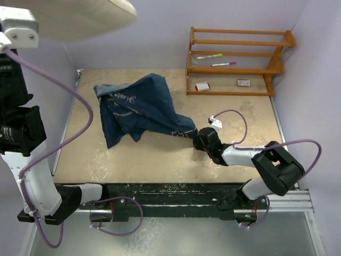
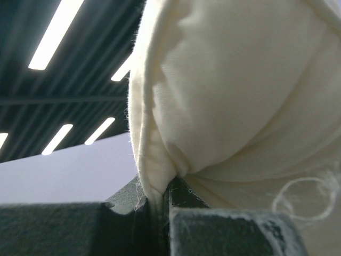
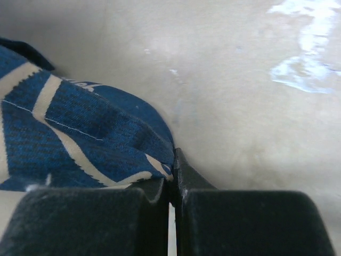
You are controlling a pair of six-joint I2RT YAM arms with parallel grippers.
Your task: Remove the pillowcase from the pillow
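Observation:
The cream pillow (image 1: 69,16) hangs bare, high above the table's far left corner and close to the top camera. My left gripper (image 2: 160,198) is shut on a thin fold at the pillow's (image 2: 234,90) seamed edge. The navy pillowcase (image 1: 138,109), marked with thin white lines, lies crumpled and empty-looking on the table, left of centre. My right gripper (image 1: 198,140) sits low on the table at its right tip. In the right wrist view this gripper (image 3: 173,172) is shut on a corner of the pillowcase (image 3: 80,138).
A wooden rack (image 1: 240,58) stands at the back right, holding two markers (image 1: 209,56) and two small items (image 1: 202,86) on its bottom shelf. Bare beige tabletop (image 1: 160,154) stretches in front of the pillowcase. Walls border the table at the left, back and right.

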